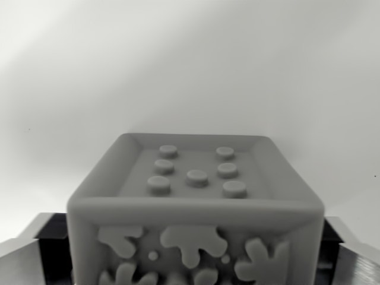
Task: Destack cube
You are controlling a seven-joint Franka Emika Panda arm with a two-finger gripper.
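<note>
Item one, as we record it in the wrist view: a single grey cube [196,208], filling the lower middle of the picture and cut off by the bottom edge. Its upper face is recessed inside a raised, rounded rim and carries seven small round studs [197,177], set in four rows: two at the back, then two, then one, then two nearest the camera. Its near face bears raised splash-like shapes [193,240] and a few small dots in relief; we see only the top part of that face. Item two: the gripper [196,255], of which we see just the two fingers, one [27,249] at the wrist view's left lower corner and one [353,249] at the wrist view's right lower corner. They stand apart with the cube between them, each just beside a side face of the cube. We cannot tell whether the pads press on those faces, since the contact lines are hidden by the cube's own corners. Item three: a plain pale surface [190,71] behind and around the cube, evenly lit, with a soft shadow at the wrist view's left. We cannot tell what the cube rests on, as its base lies below the picture's edge.
</note>
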